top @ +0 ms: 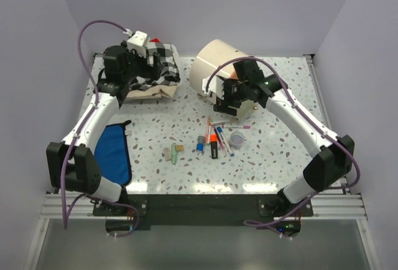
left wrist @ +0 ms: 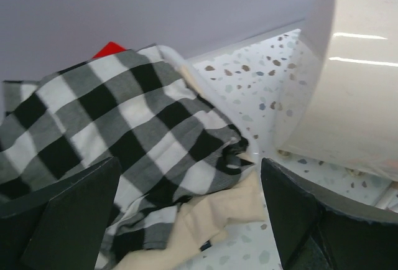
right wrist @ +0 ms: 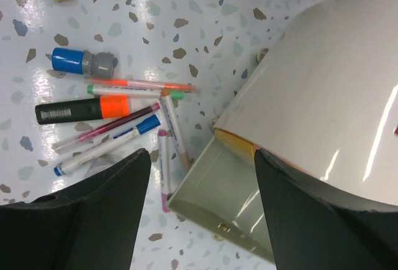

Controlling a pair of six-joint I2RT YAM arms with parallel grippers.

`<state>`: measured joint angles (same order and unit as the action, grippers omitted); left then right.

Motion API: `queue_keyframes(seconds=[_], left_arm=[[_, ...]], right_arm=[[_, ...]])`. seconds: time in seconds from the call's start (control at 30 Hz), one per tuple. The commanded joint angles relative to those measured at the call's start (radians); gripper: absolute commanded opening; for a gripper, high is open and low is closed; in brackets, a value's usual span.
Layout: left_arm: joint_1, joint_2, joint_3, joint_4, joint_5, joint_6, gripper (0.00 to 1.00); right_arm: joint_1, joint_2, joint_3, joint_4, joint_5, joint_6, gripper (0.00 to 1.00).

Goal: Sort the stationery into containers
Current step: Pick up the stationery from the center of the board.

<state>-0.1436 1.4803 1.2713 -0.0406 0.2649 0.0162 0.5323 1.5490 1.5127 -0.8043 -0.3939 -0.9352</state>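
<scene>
Lilac walls, speckled bench (top: 273, 158). The stationery sits in a loose cluster mid-bench, a bit toward the near edge: pens (top: 219, 134), highlighter (top: 214, 147) and pot (top: 237, 138), with the erasers (top: 173, 152) off on the cluster's left. Nothing looks sorted yet.

The cabinet (top: 214, 65) stands at the far edge, right of centre. One drawer (right wrist: 217, 204) is pulled out toward the right and the near edge, and what shows of its inside looks empty.

Your right end effector (top: 226, 94) hangs at the drawer's front, fingers spread, holding nothing. Whether it touches the drawer, you cannot tell. From it the cluster lies toward the near edge, close by, with bare bench between.

Long axes matter here. Most pens and the highlighter run roughly far-to-near, fanned a little. One pink pen lies crosswise on the far side of the cluster, nearest the drawer. For the far-to-near ones you would likely want the fingers closing left-to-right across the barrel. The crosswise pen needs a wrist turn.

Several pens touch or overlap, so an outer one looks the safer first pick.

Your left end effector (left wrist: 189, 164) is over the cloth (top: 155, 74) near the far left corner. It is open and empty, well apart from the stationery. The right arm is clearly nearer, so the next pick is probably its job.
</scene>
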Motion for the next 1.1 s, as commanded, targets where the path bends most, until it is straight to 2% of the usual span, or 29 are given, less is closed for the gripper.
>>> queue_keyframes(seconds=[0.0, 0.1, 0.13, 0.33, 0.7, 1.07], left_arm=[[0.111, -0.063, 0.000, -0.076, -0.006, 0.007, 1.00], [0.140, -0.101, -0.006, -0.110, -0.041, 0.024, 1.00], [0.144, -0.115, -0.016, -0.111, -0.044, 0.025, 1.00], [0.166, -0.222, -0.092, -0.091, -0.067, 0.045, 1.00], [0.171, -0.347, -0.165, -0.097, -0.089, 0.041, 1.00], [0.180, -0.399, -0.213, -0.091, -0.081, -0.001, 1.00]], right_arm=[[0.067, 0.150, 0.182, -0.155, -0.059, -0.293, 0.63], [0.116, 0.256, 0.306, -0.312, -0.042, -0.414, 0.58], [0.151, 0.266, 0.307, -0.332, -0.030, -0.510, 0.58], [0.242, 0.221, 0.090, -0.283, 0.036, -0.816, 0.57], [0.290, 0.329, 0.021, -0.266, 0.055, -0.974, 0.52], [0.298, 0.457, 0.073, -0.246, 0.092, -0.987, 0.51]])
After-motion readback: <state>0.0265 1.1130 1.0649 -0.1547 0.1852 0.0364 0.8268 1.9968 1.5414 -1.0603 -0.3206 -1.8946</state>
